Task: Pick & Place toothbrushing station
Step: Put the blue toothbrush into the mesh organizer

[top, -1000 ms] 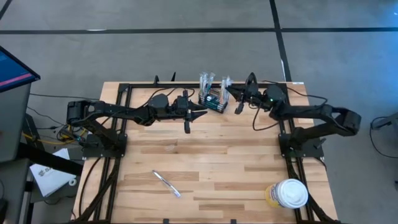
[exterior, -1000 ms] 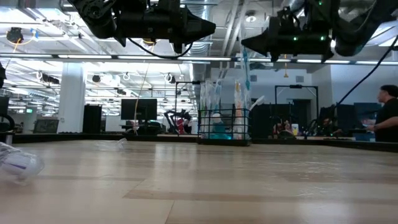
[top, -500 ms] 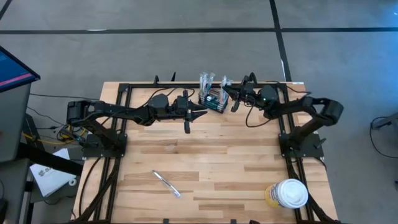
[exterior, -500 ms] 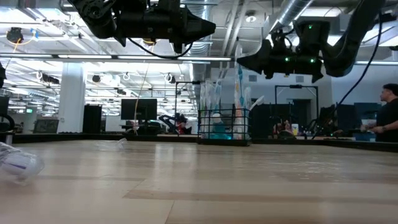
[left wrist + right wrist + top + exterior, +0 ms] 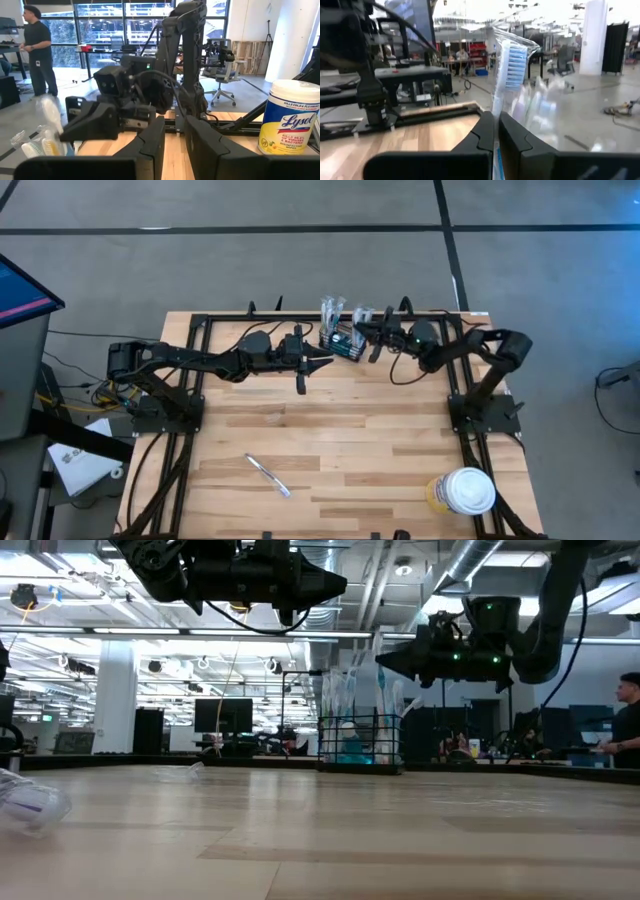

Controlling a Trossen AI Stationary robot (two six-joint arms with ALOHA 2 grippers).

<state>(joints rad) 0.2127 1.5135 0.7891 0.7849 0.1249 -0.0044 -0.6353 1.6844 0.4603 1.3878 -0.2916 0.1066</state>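
Note:
The toothbrushing station point(image 5: 340, 343), a small black wire-mesh holder point(image 5: 360, 745), stands near the table's far edge with several wrapped toothbrushes upright in it. My right gripper point(image 5: 358, 329) hovers over the holder's right side, shut on a blue-and-white toothbrush point(image 5: 512, 60) in a clear wrapper. In the low view this toothbrush point(image 5: 381, 700) stands upright and reaches down to the holder's top; whether its lower end is inside, I cannot tell. My left gripper point(image 5: 325, 363) hangs level in the air just left of the holder, open point(image 5: 175, 135) with nothing between its fingers. My right gripper pinches the wrapped toothbrush between its two fingers, on the handle just below the head point(image 5: 496, 120). The fingers lie about level, come from the table's right side and cross the brush. The brush stands upright, head above the fingers, the rest hanging below them.
A round yellowish wipes tub with a white lid point(image 5: 462, 492) stands at the table's near right corner. A slim wrapped item point(image 5: 268, 476) lies flat near the front left. Black frame rails run along the table's edges. People point(image 5: 625, 730) stand in the room beyond.
My right gripper has come down and toward the table's left, from above and right of the holder to just over it. The toothbrush it carries has stayed upright and sunk toward the holder's top.

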